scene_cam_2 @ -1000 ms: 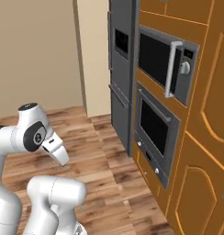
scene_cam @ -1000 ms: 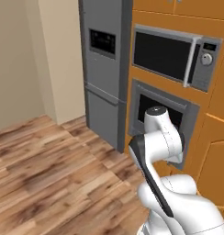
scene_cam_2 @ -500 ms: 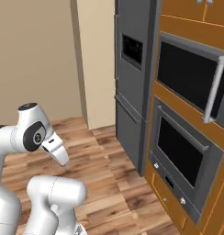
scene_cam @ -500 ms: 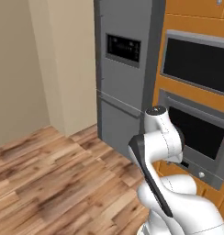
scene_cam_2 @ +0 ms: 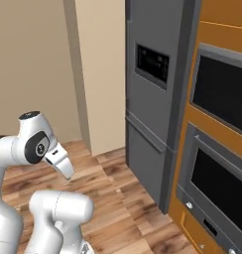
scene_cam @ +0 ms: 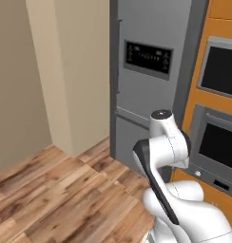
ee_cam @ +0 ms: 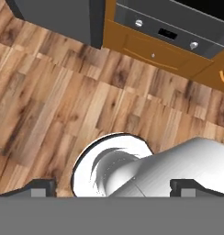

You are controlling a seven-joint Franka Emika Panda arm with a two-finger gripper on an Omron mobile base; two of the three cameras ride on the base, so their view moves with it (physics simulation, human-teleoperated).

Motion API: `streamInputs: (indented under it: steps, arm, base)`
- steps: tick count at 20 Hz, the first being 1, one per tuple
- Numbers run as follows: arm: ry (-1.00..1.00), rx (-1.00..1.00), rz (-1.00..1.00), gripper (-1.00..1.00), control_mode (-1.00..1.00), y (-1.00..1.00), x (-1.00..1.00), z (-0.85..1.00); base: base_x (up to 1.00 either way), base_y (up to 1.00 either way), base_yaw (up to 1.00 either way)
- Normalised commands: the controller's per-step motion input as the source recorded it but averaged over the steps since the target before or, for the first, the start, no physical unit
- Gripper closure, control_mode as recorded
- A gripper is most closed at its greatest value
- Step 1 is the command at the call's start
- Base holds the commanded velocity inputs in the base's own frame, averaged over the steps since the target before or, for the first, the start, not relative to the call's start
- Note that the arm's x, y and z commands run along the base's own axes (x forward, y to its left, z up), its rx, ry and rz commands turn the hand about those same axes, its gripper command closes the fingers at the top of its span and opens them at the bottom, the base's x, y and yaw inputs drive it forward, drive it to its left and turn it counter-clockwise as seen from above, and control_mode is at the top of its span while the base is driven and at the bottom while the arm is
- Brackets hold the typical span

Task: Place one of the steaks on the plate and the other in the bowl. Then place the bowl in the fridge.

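The arm is folded up close over its own base, elbow high and the forearm angled down, so the hand [ee_cam: 112, 186] points toward the wooden floor [ee_cam: 49, 96]. In the hand view its two dark fingertips [ee_cam: 40, 186] sit far apart at the lower edge, with nothing between them but floor and the robot's own body; the hand is spread wide and holds nothing.

The fridge [scene_cam: 151, 80] stands straight ahead, tall and grey, doors closed, with a black display panel [scene_cam: 148, 57] on its upper door. The marks on that panel are too small to read. Beside the fridge, in orange cabinetry [scene_cam_2: 212, 30], a dark-glass microwave [scene_cam_2: 224, 92] sits above a built-in oven [scene_cam_2: 217, 193]; the oven's control strip with two knobs [ee_cam: 166, 32] appears at the top of the hand view. A beige wall [scene_cam: 65, 71] stands on the fridge's other side.
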Motion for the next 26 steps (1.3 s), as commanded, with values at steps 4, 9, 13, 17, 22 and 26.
streamInputs:
  steps: [4, 9, 13, 17, 22, 26]
  arm:
    - [0.0, 0.0, 0.0, -1.0, 1.0, 0.0, 0.0, 0.0]
    - [0.0, 0.0, 0.0, -1.0, 1.0, 0.0, 0.0, 0.0]
    - [0.0, 0.0, 0.0, -1.0, 1.0, 0.0, 0.0, 0.0]
    - [0.0, 0.0, 0.0, -1.0, 1.0, 0.0, 0.0, 0.0]
    - [0.0, 0.0, 0.0, -1.0, 1.0, 0.0, 0.0, 0.0]
    - [0.0, 0.0, 0.0, -1.0, 1.0, 0.0, 0.0, 0.0]
  base:
    - [0.86, 0.99, -0.32]
    - [0.92, 0.92, -0.4]
    - [0.92, 0.93, -0.52]
    - [0.98, 0.83, -0.54]
    - [0.76, 0.87, -0.54]
    - [0.13, 0.41, -0.62]
